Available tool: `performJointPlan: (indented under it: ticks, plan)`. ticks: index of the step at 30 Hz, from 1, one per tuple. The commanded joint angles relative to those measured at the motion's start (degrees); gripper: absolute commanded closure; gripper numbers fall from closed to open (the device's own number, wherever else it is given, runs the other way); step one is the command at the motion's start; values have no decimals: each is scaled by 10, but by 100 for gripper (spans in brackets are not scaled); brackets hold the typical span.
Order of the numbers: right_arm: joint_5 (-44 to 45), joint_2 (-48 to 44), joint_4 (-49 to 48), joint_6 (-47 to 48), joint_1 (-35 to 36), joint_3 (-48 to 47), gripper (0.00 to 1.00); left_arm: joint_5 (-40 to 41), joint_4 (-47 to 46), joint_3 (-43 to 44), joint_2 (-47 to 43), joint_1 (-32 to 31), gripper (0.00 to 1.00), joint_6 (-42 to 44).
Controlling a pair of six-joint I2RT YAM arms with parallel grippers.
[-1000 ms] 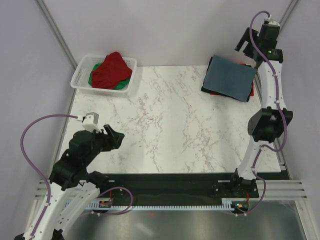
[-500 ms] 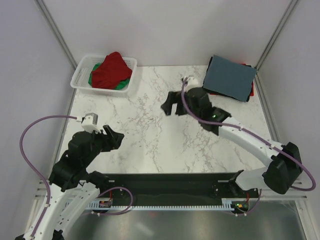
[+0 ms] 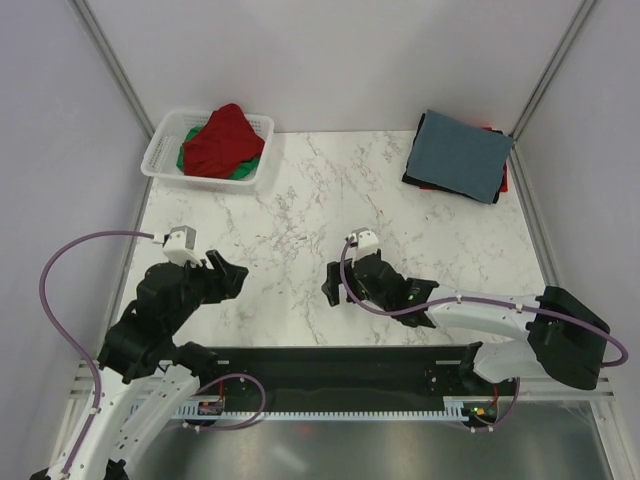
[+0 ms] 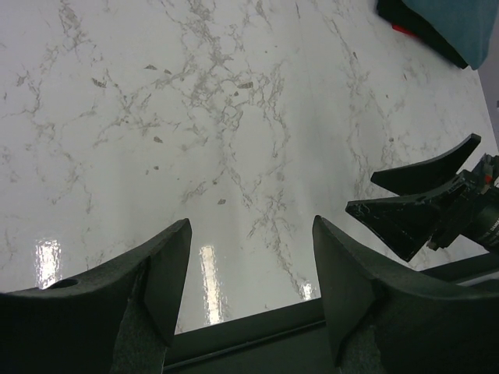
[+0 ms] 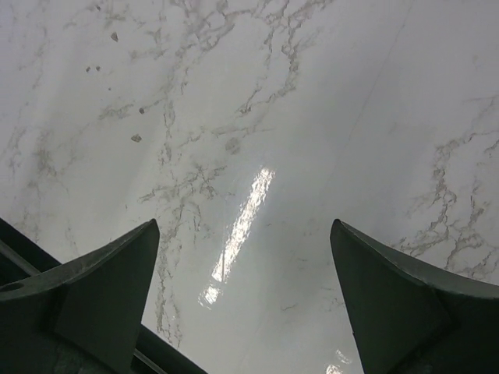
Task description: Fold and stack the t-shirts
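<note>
While left gripper (image 3: 231, 272) (well spread) and right gripper (image 3: 331, 287) (fully spread) hang empty by the white marble table's (image 3: 330, 190) near edge, risk: pinching the crumpled red t-shirt (image 3: 222, 138) in the white lattice basket (image 3: 163, 138), far-left corner, could drag the green t-shirt (image 3: 243, 170) along. At far-right corner, folded slate-blue t-shirt (image 3: 460, 155): long axis along far edge, slightly skewed; neck direction unreadable.

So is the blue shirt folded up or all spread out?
Folded. The blue shirt lies as a neat flat rectangle on a dark pile at the table's far right corner.
</note>
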State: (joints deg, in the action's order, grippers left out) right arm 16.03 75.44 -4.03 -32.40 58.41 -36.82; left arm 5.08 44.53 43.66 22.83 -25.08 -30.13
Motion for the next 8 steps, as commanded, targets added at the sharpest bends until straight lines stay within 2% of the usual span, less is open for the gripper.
performJointPlan:
  ticks: [1, 8]
  plan:
    - [31, -28, -73, -14, 4, 1, 2, 13, -22, -1, 1, 3, 29, 1]
    - [31, 0, -62, -13, 8, -26, 2, 19, -21, -2, 5, 3, 30, 0]
